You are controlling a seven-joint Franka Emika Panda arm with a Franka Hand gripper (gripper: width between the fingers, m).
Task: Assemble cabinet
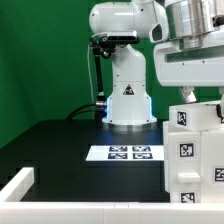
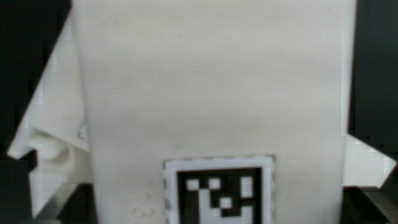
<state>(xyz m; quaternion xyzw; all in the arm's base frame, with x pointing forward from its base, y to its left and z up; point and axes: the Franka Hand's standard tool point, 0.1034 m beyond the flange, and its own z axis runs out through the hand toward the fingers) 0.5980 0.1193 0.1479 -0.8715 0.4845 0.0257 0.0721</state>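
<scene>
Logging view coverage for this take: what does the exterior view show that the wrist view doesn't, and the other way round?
Only the exterior view shows the arm's base, the marker board flat on the black table, the green backdrop, and a white rail at the table's near corner. Only the wrist view gives a close look at one broad white face with a single tag low on it. Both show the cabinet. The gripper's fingers can be made out in the exterior view.
</scene>
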